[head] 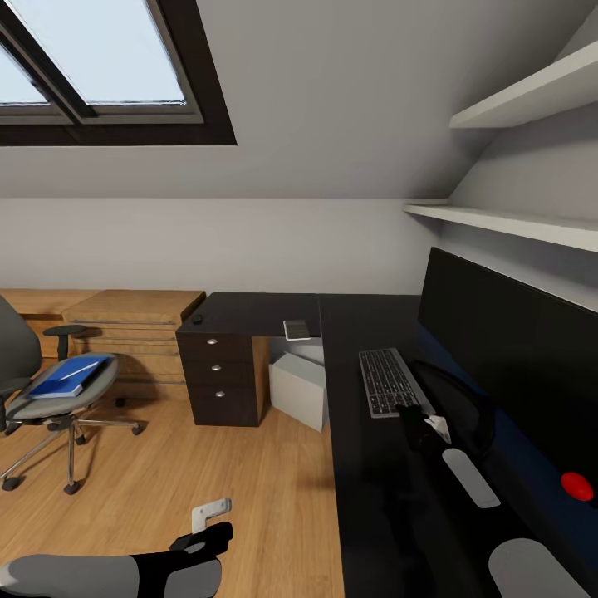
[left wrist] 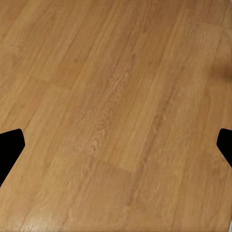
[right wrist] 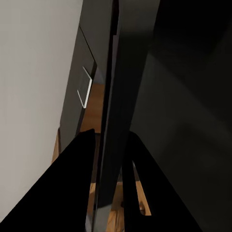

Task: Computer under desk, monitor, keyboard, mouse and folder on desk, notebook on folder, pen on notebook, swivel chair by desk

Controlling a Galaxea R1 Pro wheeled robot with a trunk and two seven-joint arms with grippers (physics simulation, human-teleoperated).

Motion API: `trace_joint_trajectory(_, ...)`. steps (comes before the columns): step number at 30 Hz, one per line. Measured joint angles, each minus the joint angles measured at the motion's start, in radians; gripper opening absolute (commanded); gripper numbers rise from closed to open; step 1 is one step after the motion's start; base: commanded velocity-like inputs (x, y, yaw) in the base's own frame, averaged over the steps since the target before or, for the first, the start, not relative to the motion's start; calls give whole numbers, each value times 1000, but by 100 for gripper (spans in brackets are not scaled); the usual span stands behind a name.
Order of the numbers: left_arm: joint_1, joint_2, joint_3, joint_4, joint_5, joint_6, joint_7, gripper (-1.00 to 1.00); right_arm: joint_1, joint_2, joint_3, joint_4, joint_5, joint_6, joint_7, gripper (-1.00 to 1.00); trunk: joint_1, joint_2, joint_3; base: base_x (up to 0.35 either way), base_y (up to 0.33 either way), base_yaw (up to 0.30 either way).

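Right gripper (head: 413,418) fingers clamp the keyboard (head: 387,380) at its near edge on the counter (head: 374,498), beside the monitor (head: 507,349). Left gripper (left wrist: 116,145) fingers apart above the floor (left wrist: 116,96). Folder (head: 68,375) lies on the swivel chair (head: 50,399).

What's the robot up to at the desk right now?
The right gripper straddles the edge of the keyboard on the desk; whether it is clamped can't be told. The keyboard lies by the monitor's stand. The left gripper hangs open over the floor. The folder lies on the swivel chair; the computer sits under the desk.
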Motion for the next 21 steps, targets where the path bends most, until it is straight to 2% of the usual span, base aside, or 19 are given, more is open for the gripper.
trace_joint_trajectory(13,0,0,0,-1,0,0,0,100,0,1,0,1,0,2,-1,-100,0,0,0,0,0,0)
trace_joint_trajectory(14,0,0,0,-1,0,0,0,100,-1,1,0,1,0,2,-1,100,0,0,0,0,0,0)
trace_joint_trajectory(21,0,0,0,-1,0,0,0,100,-1,2,0,1,-2,2,1,100,0,0,0,0,0,0)
